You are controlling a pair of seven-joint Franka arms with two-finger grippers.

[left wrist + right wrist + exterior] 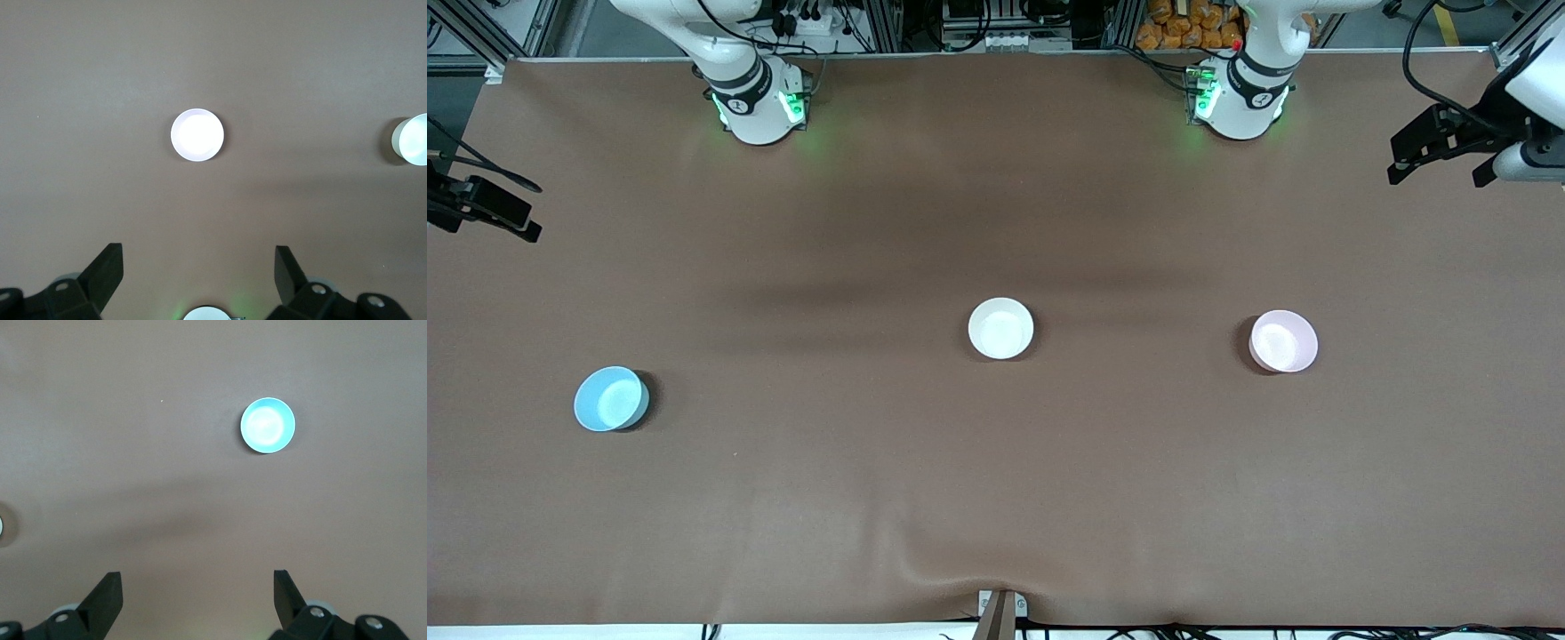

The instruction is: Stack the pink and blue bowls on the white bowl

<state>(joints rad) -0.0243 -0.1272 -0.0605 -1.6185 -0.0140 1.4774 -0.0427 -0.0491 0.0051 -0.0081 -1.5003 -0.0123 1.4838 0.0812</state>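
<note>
Nothing stacked yet: white bowl [1000, 328] sits mid-table, pink bowl [1283, 341] well apart toward the left arm's end, blue bowl [611, 399] well apart toward the right arm's end and nearer the front camera. Left gripper [199, 273] and right gripper [197, 595] hang high over the table, jaws spread wide, empty; both pickups and placements remain.

both arms raised; left hand [199, 267], right hand [198, 587] spread.
</note>
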